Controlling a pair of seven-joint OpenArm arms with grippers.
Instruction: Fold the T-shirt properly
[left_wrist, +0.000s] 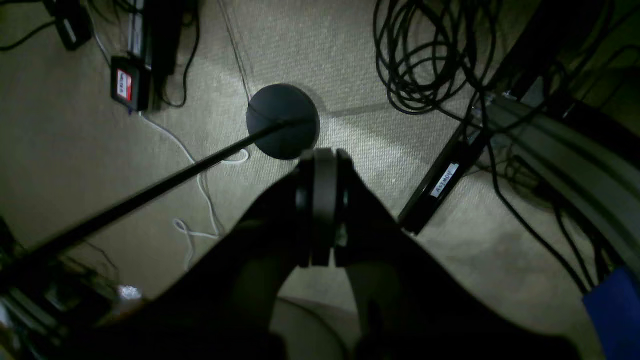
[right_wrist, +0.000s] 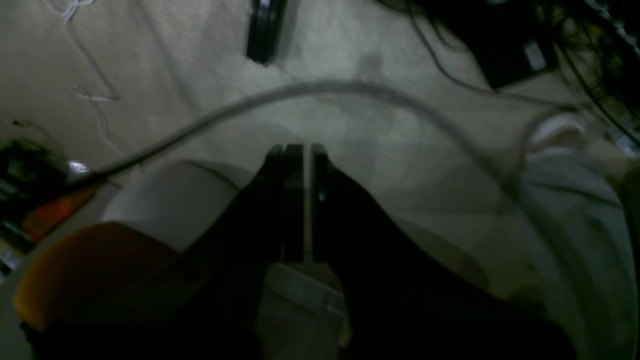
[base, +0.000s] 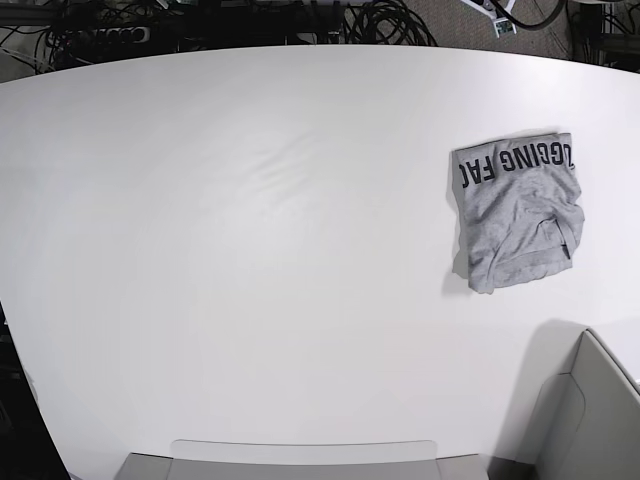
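1. the t-shirt lies on the white table at the right of the base frame, bunched into a small packet, lettering along its top edge.
2. both wrist views look down at carpet and cables. the left gripper is pressed closed on nothing; the right gripper is nearly closed, a thin slit showing, nothing in it.
3. i judge the cloth light, limp, not slippery; it will sag.
4. i'd pinch the two lettered corners, through all layers.
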